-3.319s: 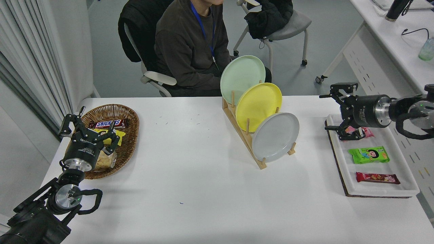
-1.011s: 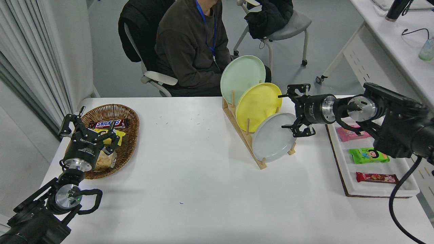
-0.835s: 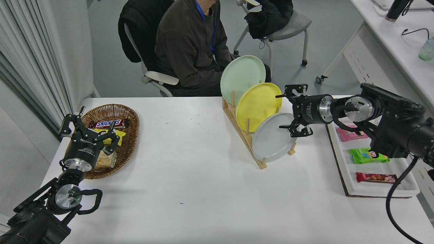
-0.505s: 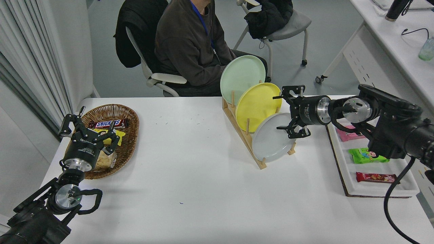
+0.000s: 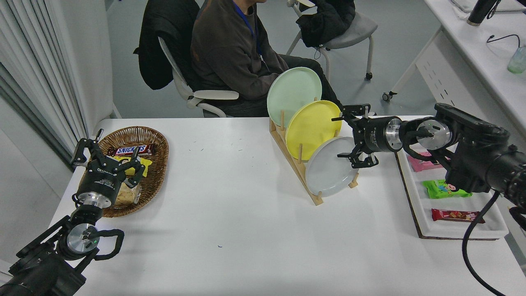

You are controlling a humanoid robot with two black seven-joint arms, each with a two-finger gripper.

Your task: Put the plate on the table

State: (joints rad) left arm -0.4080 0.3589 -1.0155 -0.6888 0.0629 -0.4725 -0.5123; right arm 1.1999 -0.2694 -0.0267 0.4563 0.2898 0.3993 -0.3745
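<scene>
Grey plate (image 5: 331, 172) racked; right pincer (image 5: 344, 137) wide open at its upper rim.

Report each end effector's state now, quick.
Left end effector: open, empty, parked above the wicker basket.
Right end effector: open, holding nothing, at the upper right edge of the grey plate in the rack.
</scene>
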